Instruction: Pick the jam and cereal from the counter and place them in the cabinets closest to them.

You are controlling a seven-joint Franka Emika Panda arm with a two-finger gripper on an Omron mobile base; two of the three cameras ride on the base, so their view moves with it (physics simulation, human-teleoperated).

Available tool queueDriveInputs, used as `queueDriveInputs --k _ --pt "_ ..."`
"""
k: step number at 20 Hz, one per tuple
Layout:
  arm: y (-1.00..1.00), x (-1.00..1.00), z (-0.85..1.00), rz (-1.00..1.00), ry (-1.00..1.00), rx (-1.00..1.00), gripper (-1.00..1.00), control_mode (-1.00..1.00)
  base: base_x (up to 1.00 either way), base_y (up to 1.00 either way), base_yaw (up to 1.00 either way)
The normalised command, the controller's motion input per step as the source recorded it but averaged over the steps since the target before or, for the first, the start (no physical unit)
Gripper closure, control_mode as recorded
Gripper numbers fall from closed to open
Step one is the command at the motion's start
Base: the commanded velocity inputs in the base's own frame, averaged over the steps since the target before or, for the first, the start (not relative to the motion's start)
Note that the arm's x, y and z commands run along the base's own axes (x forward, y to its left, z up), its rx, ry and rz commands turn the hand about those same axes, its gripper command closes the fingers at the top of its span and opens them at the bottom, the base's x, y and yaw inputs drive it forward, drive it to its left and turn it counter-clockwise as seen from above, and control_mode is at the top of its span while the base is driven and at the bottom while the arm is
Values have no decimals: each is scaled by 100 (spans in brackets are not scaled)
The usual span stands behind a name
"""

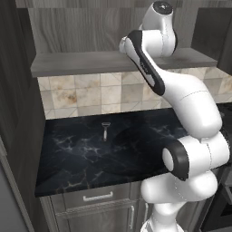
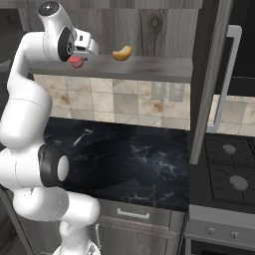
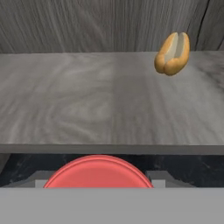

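up high, hand (image 2: 79, 59) clasps the jam (image 3: 98, 171) at shelf edge.

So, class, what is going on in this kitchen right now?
The white robot arm has its end effector raised at the front edge of the open cabinet's shelf, closed on the red jam jar. The jar is not yet on the board. A golden-brown bun-like thing sits further along the shelf. A small utensil lies on the black counter below.

Between the pincer's (image 3: 98, 183) dark tips sits the red jar (image 3: 98, 172). Ahead of it lies a grey wood-grain shelf (image 3: 87, 100) bearing a golden-brown bun (image 3: 173, 53); below it, a black worktop (image 2: 134, 162) with pale veins.
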Motion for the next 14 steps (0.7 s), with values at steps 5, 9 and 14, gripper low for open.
queueDriveInputs --k 5,9,14 --pt "1 26 -8 0 0 1 100 -100 0 0 0" --pt "2 36 -4 0 0 1 100 -100 0 0 0" --pt "4 42 -5 0 0 1 100 -100 0 0 0"
